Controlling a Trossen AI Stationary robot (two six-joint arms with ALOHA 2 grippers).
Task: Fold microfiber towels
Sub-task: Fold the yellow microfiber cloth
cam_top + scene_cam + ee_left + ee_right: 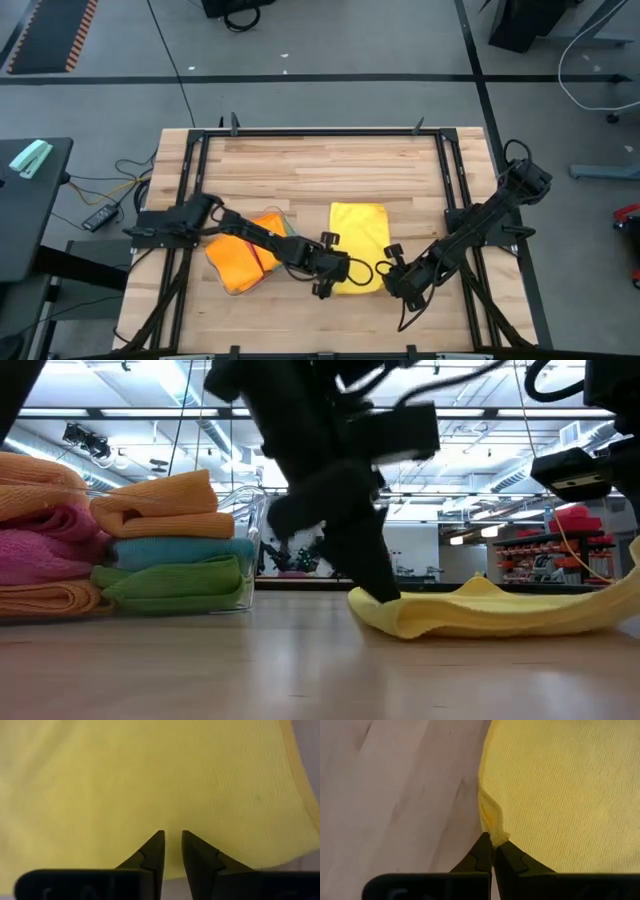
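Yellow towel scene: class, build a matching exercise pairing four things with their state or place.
Things:
1. yellow towel
2. left hand
3. right hand
4. orange towel

States:
A. shut, pinching the yellow edge
B. slightly parted above yellow cloth
C. on the table between both hands
D. folded, topping the stack beside the left arm

Pairs: 1-C, 2-B, 3-A, 4-D

yellow towel [358, 235], orange towels [238, 262] — pale wood table [320, 165]
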